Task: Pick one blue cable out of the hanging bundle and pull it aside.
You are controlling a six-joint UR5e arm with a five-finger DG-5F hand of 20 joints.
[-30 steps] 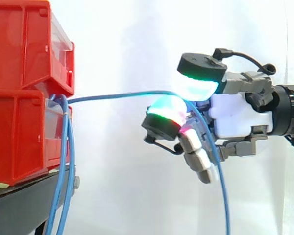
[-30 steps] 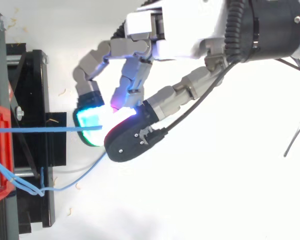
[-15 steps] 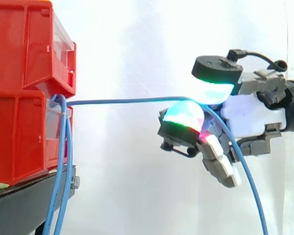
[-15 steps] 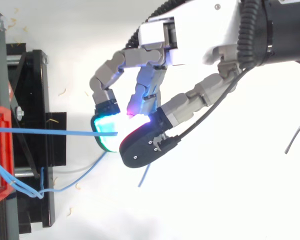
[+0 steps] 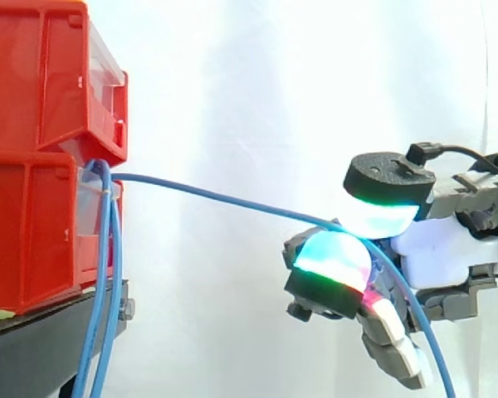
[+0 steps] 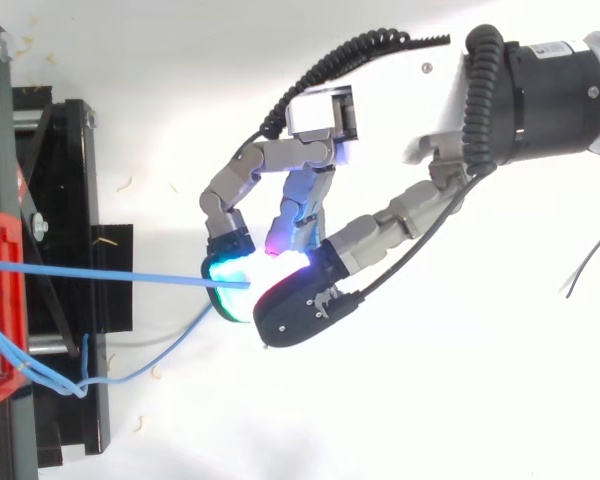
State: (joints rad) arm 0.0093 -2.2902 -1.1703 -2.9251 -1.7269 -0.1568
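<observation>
- White curtain (image 5: 249, 99) hangs behind everything.
- Two red bins (image 5: 41, 149) sit one on top of the other at the left in the side view. They rest on one black stand (image 5: 50, 348).
- One blue cable (image 5: 216, 197) comes out at the front of the bins, where the top bin meets the bottom one.
- That cable runs away from the bins and slopes down to the right until it gets to the hand (image 5: 444, 249).
- One hand is there. It is well apart from the bins, low on the right in the side view.
- Its fingers are curled in, and two glowing pads (image 5: 336, 253) press together on the cable. One pad is above the cable and one is below it, so the cable is pinched between them.
- Past the pads, the cable bends over and drops down in front of the hand to the bottom edge.
- From the top, the cable goes in a straight line from the red bin at the left edge to the bright cyan pad.
- A bundle (image 5: 108, 274) of blue cables hangs straight down in front of the bottom bin and the stand, far from the hand. I can see at least two strands in it, but I cannot count them for sure.
- From the top, blue loops lie by the stand at the lower left.
</observation>
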